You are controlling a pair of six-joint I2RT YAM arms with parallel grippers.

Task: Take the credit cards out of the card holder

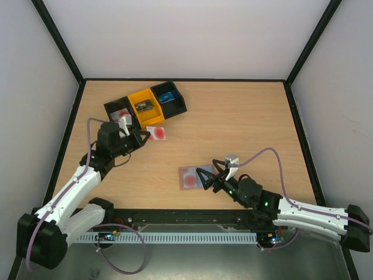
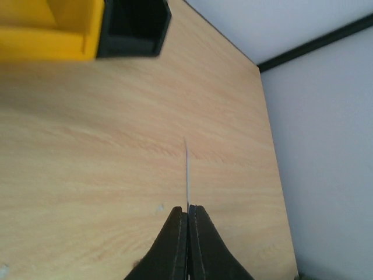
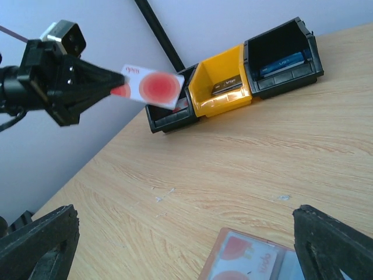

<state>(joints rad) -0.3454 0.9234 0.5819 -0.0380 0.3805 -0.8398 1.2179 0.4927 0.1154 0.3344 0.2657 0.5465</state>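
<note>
Left end effector (image 1: 142, 135): pinched a card (image 1: 155, 133) above worktop (image 1: 245, 128).
Right end effector (image 1: 208, 177): spread wide near holder (image 1: 187, 177).

Left gripper (image 1: 144, 135) pinches a red-spotted card (image 1: 156, 133) beside the bins (image 1: 136, 99); right gripper (image 1: 206, 178) gapes, hovering over the card holder (image 1: 189, 177)

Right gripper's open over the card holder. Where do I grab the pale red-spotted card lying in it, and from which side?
Probably its near edge, coming in low from the right gripper side. The pale rectangular card with red circles lies flat in the brown leather-like card holder, so only a thin edge offers a pinch, much as the left gripper holds its own white card.
</note>
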